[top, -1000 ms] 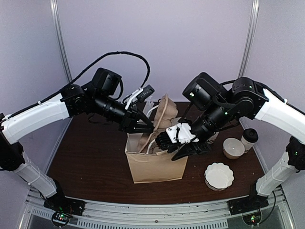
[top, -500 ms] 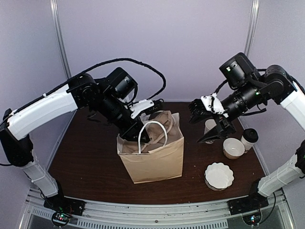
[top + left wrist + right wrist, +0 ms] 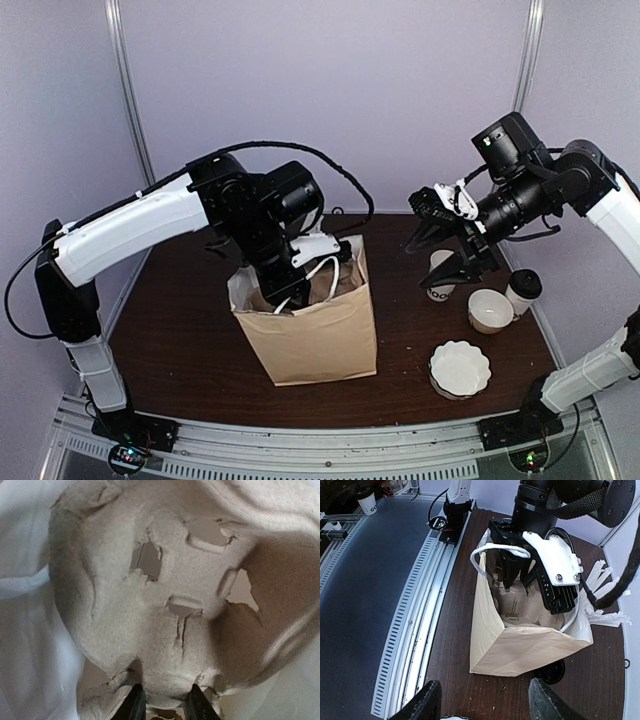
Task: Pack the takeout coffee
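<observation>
The takeout coffee (image 3: 522, 290), black lid on, stands upright on the tabletop (image 3: 190, 340) at the far right. It is just beside a lidless white cup (image 3: 490, 310) and well apart from the brown paper bag (image 3: 310, 340). It is not yet packed.

Change over the last second: the right claw (image 3: 440, 245) has left the bag mouth and swung right. It now hangs released, fingers wide with nothing between them, near the cups. The left claw (image 3: 165, 706) has moved from the bag rim down into the bag. It pushes down on a moulded pulp cup carrier (image 3: 150, 605), which has dropped from above the rim to inside. The bag has shifted left and stands upright, mouth open.

Assessment: the carrier appears nearly seated. The right claw is free and nearest the coffee, so a grasp on that cup is the probable next step. Hazard: selecting the neighbouring lidless cup.
</observation>
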`<state>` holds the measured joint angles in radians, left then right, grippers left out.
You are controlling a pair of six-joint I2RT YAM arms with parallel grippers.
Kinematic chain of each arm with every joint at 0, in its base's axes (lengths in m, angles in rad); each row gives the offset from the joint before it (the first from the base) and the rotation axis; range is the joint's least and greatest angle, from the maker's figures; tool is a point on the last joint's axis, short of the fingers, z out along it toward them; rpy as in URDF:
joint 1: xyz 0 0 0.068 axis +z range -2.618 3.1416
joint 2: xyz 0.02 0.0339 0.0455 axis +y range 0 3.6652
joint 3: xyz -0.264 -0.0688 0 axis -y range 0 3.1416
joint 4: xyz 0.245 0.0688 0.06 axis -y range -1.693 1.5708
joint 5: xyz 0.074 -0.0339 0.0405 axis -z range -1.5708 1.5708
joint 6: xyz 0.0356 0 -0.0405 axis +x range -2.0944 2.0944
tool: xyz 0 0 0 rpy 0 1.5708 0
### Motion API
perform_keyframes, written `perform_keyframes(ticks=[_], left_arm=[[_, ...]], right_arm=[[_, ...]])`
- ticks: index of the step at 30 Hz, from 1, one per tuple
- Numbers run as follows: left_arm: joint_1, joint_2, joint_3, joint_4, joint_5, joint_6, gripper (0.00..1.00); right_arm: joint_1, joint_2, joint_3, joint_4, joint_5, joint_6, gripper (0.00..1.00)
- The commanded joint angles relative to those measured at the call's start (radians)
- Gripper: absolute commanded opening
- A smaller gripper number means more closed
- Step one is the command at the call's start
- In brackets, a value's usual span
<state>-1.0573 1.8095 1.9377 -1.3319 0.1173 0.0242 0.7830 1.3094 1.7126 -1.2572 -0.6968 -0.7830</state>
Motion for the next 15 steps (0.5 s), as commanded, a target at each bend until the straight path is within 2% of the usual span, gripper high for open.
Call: perform_keyframes(ticks=[1, 7, 15], left_arm=[[-0.005, 0.041, 0.032, -0.114, -0.059, 0.024, 0.28], [-0.007, 0.089, 0.025, -0.103, -0.026, 0.038, 0.27], [-0.009, 0.125, -0.063, 0.019, 0.081, 0.076, 0.28]], right_arm=[[-0.008, 0.016, -0.019, 0.034, -0.039, 0.015, 0.63], [-0.009, 0.032, -0.03, 0.044, -0.055, 0.019, 0.63], [-0.011, 0.033, -0.044, 0.046, -0.051, 0.018, 0.63]])
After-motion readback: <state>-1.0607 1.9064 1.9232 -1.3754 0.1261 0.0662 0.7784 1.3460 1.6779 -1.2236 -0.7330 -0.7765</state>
